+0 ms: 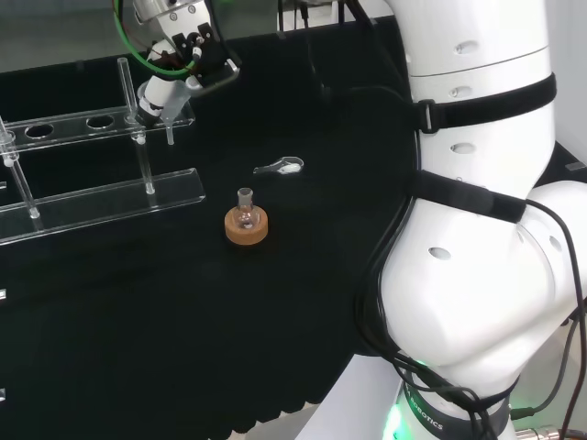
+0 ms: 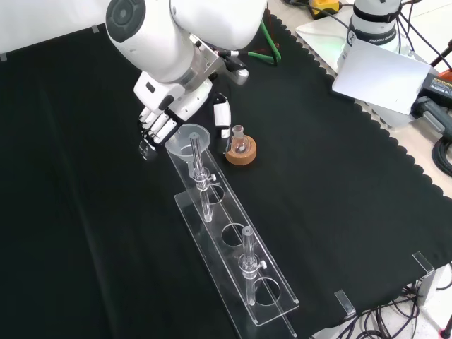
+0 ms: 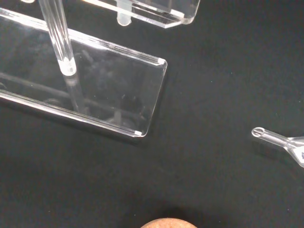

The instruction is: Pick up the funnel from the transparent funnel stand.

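Note:
In the front view the clear funnel (image 2: 189, 138) sits upright in the end hole of the transparent stand (image 2: 224, 214), at the end nearest the arm. My hand (image 2: 161, 120) hangs over that end. Its fingers (image 2: 150, 133) reach down just left of the funnel's rim, while the thumb stands apart on the right. The hand looks open, with nothing lifted. From the head view, the hand (image 1: 188, 55) is at the top left above the funnel (image 1: 154, 97), whose stem hangs through the stand's upper plate (image 1: 92, 120). In the wrist view the stand's base plate (image 3: 118, 90) lies close below.
A small flask on a cork ring (image 2: 240, 150) stands just right of the stand's end in the front view, and appears mid-cloth in the head view (image 1: 246, 226). A clear spoon (image 1: 280, 166) lies beyond it, seen close in the wrist view (image 3: 285, 141). Two posts rise from the stand.

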Tool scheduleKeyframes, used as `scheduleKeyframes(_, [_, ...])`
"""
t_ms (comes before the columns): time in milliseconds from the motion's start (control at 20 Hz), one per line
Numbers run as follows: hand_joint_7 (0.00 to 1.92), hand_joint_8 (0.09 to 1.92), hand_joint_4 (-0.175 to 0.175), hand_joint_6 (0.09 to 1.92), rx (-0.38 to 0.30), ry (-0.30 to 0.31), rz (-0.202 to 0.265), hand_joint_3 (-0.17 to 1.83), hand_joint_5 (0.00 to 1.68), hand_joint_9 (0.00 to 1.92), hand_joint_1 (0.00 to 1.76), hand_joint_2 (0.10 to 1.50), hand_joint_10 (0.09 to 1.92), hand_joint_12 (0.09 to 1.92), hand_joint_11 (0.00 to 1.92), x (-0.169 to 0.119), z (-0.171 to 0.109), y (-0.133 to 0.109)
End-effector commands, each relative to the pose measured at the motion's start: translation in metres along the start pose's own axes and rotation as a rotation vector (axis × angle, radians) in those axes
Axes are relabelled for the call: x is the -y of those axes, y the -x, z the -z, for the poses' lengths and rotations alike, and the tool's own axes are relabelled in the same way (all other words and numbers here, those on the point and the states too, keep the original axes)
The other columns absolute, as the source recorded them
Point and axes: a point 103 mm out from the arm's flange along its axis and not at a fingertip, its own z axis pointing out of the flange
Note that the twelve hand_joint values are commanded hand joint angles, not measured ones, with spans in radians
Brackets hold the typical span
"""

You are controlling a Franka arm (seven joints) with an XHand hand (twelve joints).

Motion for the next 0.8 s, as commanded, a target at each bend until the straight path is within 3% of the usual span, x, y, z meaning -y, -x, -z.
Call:
scheduleKeyframes(50, [0.08,0.11,-0.053,0.09,0.015,-0.009,-0.01,0.07,0.03,0.07,0.5,0.78,0.93,1.57,0.05,-0.0018,-0.0004,0.0009])
scheduleKeyframes(250, [0.01,0.34,-0.054,0.09,0.03,-0.013,-0.02,0.07,0.05,0.11,0.51,0.78,0.91,1.57,0.06,-0.0033,0.0024,-0.0022])
scheduleKeyframes(800, [0.0,0.55,-0.056,0.09,0.031,-0.008,-0.033,0.07,0.08,0.24,0.51,0.79,0.85,1.58,0.06,-0.0014,0.0051,0.0021])
